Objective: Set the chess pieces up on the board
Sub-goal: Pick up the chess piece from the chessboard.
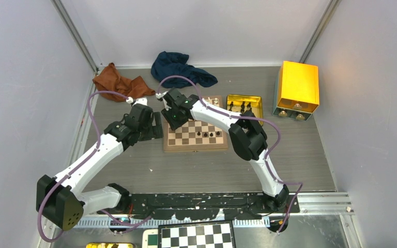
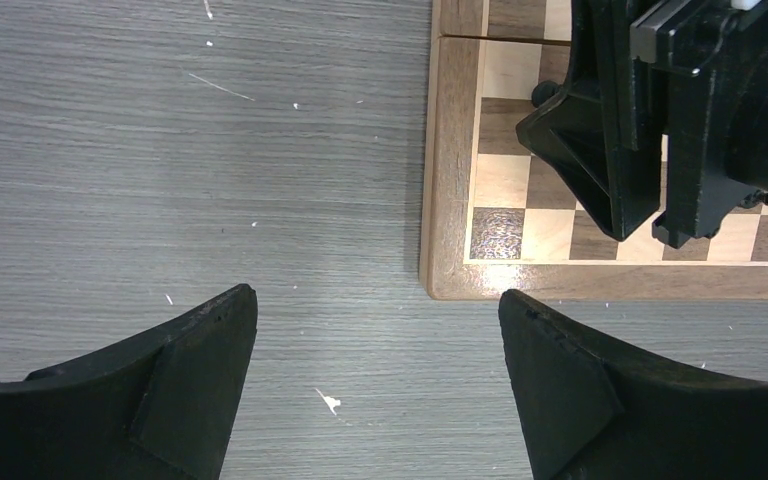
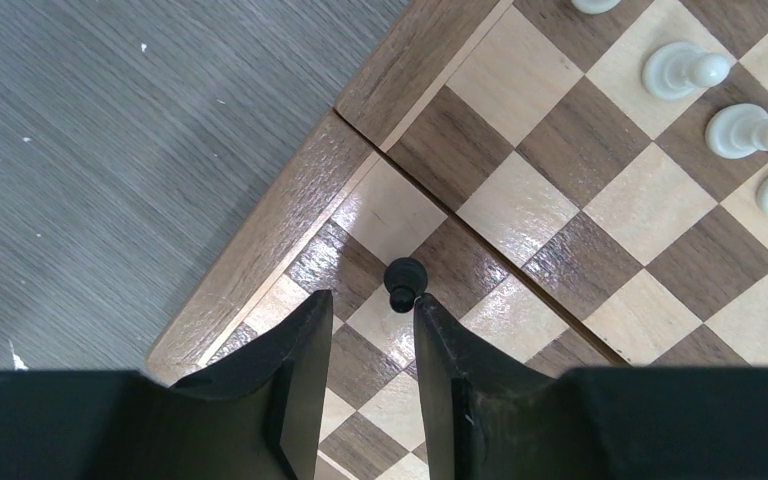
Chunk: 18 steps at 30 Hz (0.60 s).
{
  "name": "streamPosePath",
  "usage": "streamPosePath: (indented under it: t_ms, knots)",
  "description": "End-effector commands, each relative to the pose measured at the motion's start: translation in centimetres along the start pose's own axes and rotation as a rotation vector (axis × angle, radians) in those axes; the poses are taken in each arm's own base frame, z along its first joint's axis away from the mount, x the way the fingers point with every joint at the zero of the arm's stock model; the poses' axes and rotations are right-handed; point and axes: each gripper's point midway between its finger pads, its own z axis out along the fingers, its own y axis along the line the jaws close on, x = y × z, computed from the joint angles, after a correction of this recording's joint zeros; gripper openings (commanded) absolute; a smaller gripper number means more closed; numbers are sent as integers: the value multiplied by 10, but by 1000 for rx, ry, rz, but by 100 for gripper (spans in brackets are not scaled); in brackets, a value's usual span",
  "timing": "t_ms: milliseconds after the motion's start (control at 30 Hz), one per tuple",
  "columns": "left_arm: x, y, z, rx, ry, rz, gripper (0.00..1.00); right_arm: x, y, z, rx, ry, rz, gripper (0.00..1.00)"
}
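Few black chess pieces [image 1: 210, 134] stand on the board [image 1: 196, 148] so far; more seem to wait in the gold tray [image 1: 244, 96], though they are too small to be sure. We judge that most of the setup lies ahead. Our right fingers [image 3: 295, 370] stand parted, about to close on a black pawn [image 3: 405, 280] near the board's edge. Our left fingers [image 2: 190, 380] gape empty over the worktop [image 2: 160, 150] beside the board's corner.

Black pawn [image 3: 404, 280] upright on board [image 3: 280, 230], near fold.
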Motion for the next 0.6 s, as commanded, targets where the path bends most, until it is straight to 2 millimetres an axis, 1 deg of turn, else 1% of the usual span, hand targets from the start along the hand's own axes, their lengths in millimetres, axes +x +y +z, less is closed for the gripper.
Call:
streamPosePath:
  t_ms: [0, 200, 300, 500, 567]
  knots:
    - [-9, 2, -6, 1, -44, -19, 91, -19, 5, -9, -1, -51, -18, 42]
    - [-9, 3, -7, -2, -45, -14, 91, -18, 3, -5, 6, -47, -20, 41]
    - [-9, 4, -7, -5, -47, -13, 91, -18, 2, -4, 8, -46, -23, 39]
    - [-10, 5, -8, -10, -48, -9, 91, -19, 1, -3, 13, -50, -28, 31]
    - [-10, 5, -8, -10, -48, -7, 91, -20, 0, -3, 19, -54, -29, 25]
